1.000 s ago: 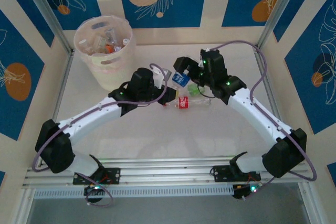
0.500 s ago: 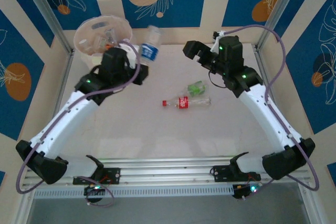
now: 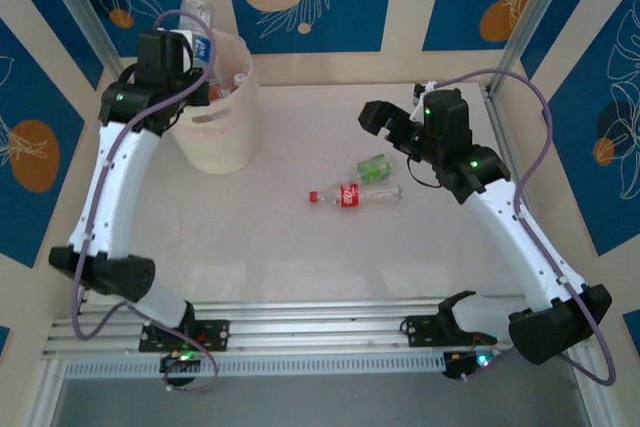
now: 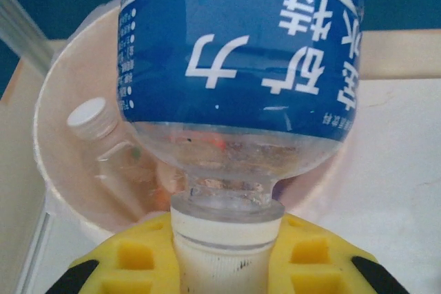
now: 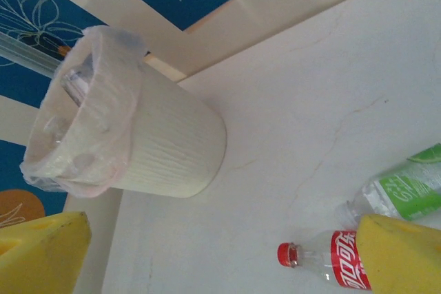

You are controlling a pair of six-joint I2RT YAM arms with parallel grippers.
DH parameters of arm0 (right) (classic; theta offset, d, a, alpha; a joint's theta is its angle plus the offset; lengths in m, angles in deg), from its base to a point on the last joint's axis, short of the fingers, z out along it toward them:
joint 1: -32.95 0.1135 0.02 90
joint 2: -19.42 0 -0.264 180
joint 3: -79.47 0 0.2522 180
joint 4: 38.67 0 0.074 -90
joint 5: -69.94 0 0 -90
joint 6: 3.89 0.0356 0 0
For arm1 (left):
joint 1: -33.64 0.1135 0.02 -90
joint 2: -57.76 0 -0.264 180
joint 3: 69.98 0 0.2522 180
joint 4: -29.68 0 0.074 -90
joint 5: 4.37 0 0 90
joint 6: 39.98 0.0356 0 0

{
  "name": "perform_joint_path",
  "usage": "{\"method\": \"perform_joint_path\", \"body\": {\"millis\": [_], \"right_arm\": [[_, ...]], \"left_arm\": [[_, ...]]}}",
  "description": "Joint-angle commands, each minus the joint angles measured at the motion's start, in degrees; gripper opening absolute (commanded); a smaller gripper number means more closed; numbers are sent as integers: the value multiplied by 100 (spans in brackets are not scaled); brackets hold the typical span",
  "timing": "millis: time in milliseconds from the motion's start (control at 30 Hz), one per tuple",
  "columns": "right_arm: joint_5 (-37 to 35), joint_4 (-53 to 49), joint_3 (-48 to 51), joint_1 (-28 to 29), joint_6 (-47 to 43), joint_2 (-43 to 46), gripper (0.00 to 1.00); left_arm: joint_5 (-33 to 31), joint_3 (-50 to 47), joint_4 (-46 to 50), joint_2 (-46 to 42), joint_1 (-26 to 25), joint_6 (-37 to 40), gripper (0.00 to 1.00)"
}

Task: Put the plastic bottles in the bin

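We see a blue-labelled clear plastic bottle (image 4: 238, 67) over the tall round translucent pale bin (image 3: 215, 137), which holds other bottles (image 4: 103, 135). A red-labelled clear bottle (image 3: 355, 195) and a green-labelled clear bottle (image 3: 374, 167) lie flat, well apart from it.

Bright, even, diffuse overhead illumination, faint soft-edged shadows on the pale tabletop (image 3: 300, 257), top external view moderately sharp with slight grain, left wrist view soft at close range, small highlights on the blue-labelled bottle (image 4: 241, 53), right wrist view's yellow fingers (image 5: 41, 253) blurred at the bottom corners.
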Motion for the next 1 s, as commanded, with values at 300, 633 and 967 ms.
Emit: {"method": "perform_joint_path", "body": {"millis": [300,633,967], "right_arm": [[-442,-339,131,36,-28,366,99],[-475,-295,162,36,5,287,99],[-501,-343,183,52,-1,237,99]], "left_arm": [[252,1042,711,1380,1011,-124,2],[597,1142,927,1628,1235,56,32],[1150,1185,700,1550,1227,109,64]]}}
